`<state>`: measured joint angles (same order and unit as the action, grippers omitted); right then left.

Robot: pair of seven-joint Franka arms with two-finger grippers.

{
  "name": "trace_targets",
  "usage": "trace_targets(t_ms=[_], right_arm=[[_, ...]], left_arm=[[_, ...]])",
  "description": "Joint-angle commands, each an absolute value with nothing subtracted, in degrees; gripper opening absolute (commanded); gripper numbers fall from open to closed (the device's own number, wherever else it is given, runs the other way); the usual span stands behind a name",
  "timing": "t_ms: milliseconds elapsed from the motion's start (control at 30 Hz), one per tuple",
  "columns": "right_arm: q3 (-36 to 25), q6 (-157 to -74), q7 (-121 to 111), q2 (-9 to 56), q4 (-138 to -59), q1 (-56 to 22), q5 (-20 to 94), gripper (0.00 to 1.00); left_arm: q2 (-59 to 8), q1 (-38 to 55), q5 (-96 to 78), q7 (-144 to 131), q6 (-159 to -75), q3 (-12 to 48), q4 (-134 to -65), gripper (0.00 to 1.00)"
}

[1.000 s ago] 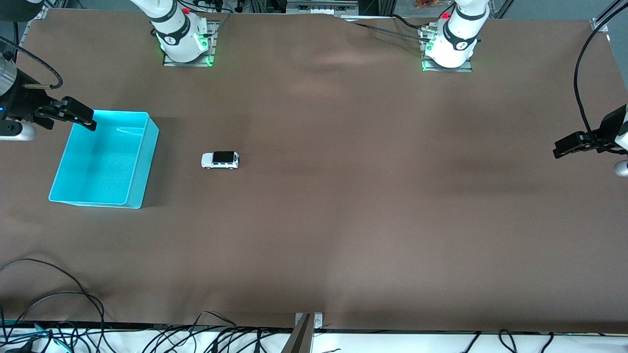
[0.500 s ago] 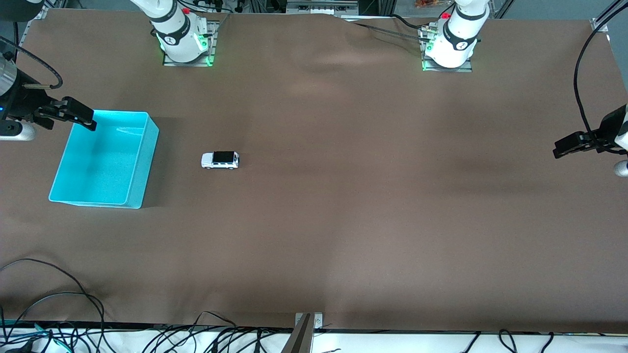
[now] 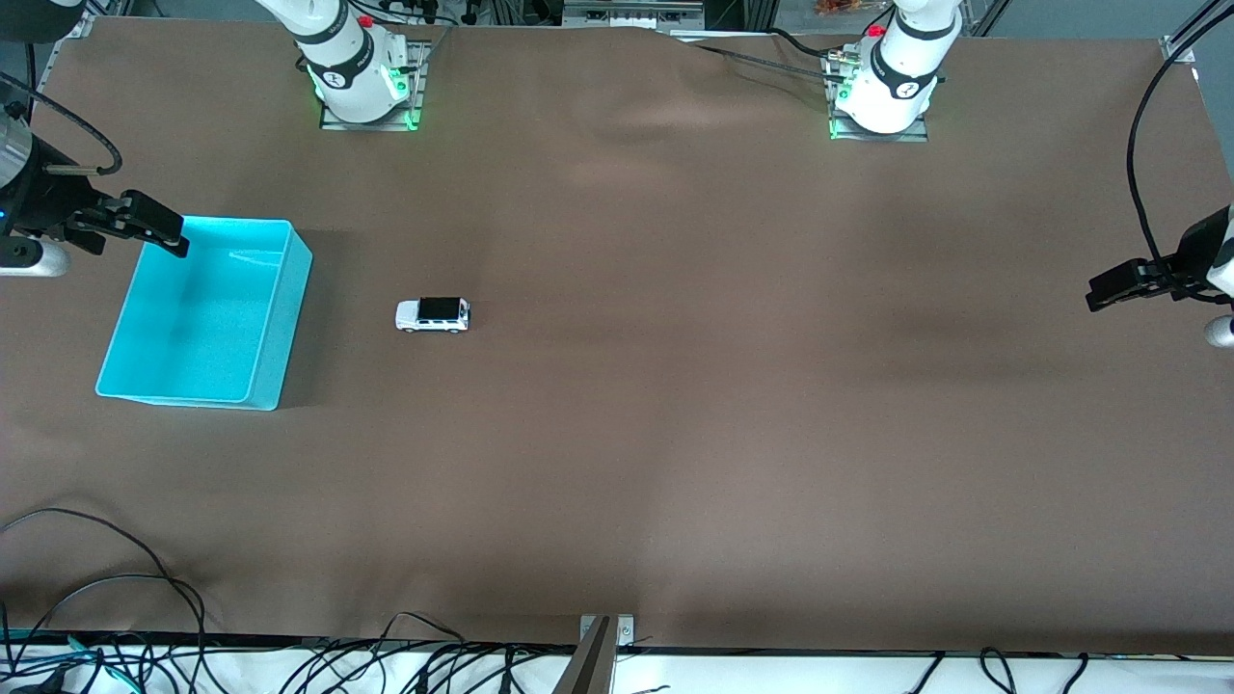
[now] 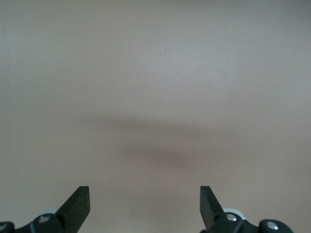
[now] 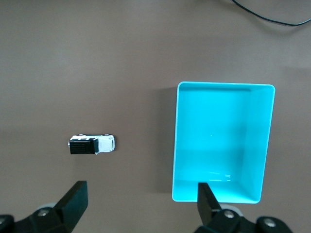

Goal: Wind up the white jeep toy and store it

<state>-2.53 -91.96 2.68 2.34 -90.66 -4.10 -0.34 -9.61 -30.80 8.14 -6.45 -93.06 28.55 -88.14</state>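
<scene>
White jeep toy on table, wheels seemingly indistinct, beside bin.

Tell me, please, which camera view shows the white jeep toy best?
The right wrist view: the white jeep toy appears largest there, seen from above beside the cyan bin. The front view shows it small, standing on the table. The left wrist view shows only bare table.
</scene>
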Motion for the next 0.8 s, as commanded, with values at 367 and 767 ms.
trace_targets(t_ms=[367,767], right_arm=[[-2.2,-91.0,5.2,2.1,-89.8,-4.3,-1.4,1.0],[-2.3,-89.8,5.6,1.9,-89.9,-4.4,-0.8,1.0]], left_arm=[[-9.8,-31.2,6.9,-5.5,-92.1,28.9,-87.6,1.0],[-9.9,-31.2,6.9,-5.4,-92.1,28.9,-87.6,1.0]])
